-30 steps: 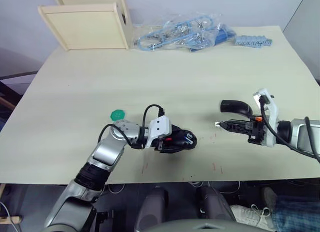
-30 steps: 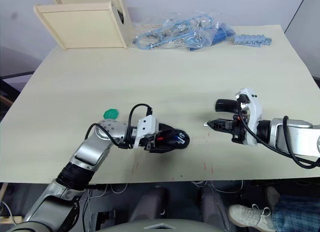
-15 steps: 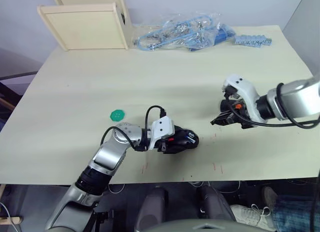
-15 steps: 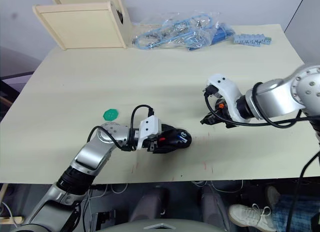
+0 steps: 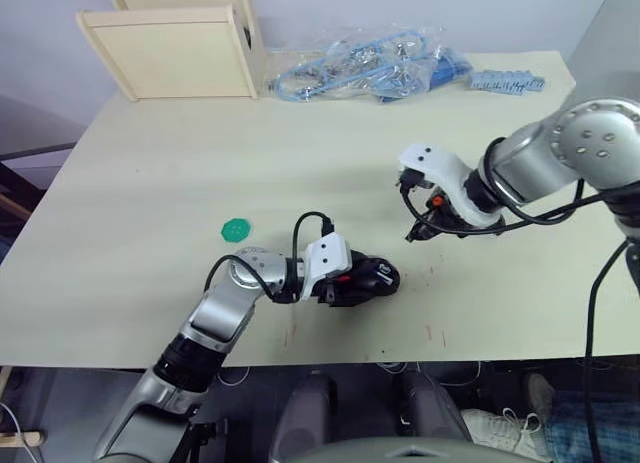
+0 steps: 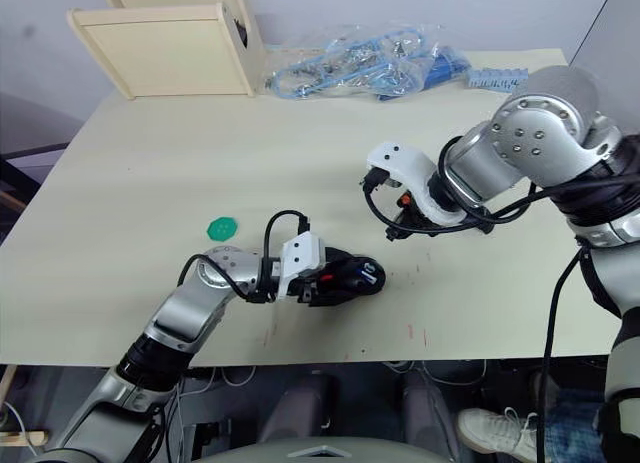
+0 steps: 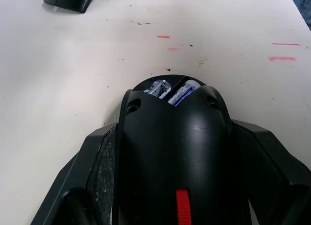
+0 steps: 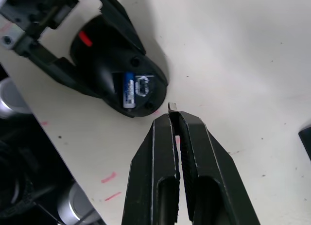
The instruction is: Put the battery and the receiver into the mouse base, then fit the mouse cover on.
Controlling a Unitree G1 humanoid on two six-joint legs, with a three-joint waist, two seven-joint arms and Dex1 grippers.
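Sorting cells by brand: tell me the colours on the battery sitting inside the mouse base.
Blue and white/silver, on the small cylindrical battery; clearest in the right wrist view.

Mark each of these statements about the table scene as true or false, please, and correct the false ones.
1. The left gripper clamps the mouse base. True.
2. The battery lies loose on the table. False: it sits inside the mouse base.
3. The right gripper pinches the receiver at its fingertips. True.
4. The green disc rests inside the mouse base. False: it lies on the table, apart from the base.
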